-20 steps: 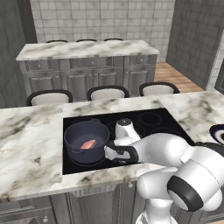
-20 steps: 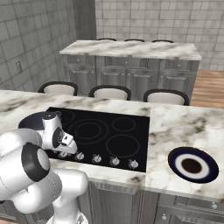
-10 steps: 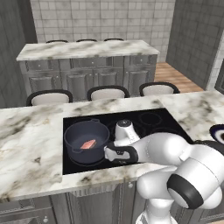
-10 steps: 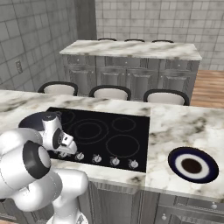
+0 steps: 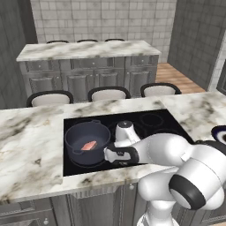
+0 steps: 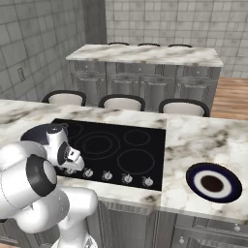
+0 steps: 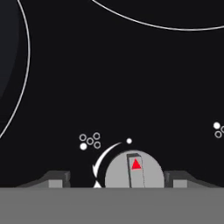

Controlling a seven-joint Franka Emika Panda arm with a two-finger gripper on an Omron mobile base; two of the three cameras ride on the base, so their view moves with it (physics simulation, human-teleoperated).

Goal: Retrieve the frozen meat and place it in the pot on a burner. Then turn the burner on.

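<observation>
**One step left: meat's in the pot, knob is being lined up**

One half of the job looks done. The frozen meat [image 5: 89, 145] is lying flat on the floor of the pot [image 5: 87, 141], and the pot is parked on the burner [image 7: 19, 78] at the left end of the cooktop [image 6: 116, 145].

The gripper [image 7: 133, 180] is set down low just right of the pot, at the front edge of the glass. In the hand view a silver knob [image 7: 134, 169] with a red triangle marker is framed between the two fingertips [image 7: 54, 179], one on each side. The jaws are apart, with a clear gap visible only on the left side of the knob, so nothing is clamped yet.

Compared with a second ago, the arm has barely been moved, and the pot and meat are unchanged. The jaws appear to be narrowing in around the knob, so a pinch-and-twist is probably next.
</observation>
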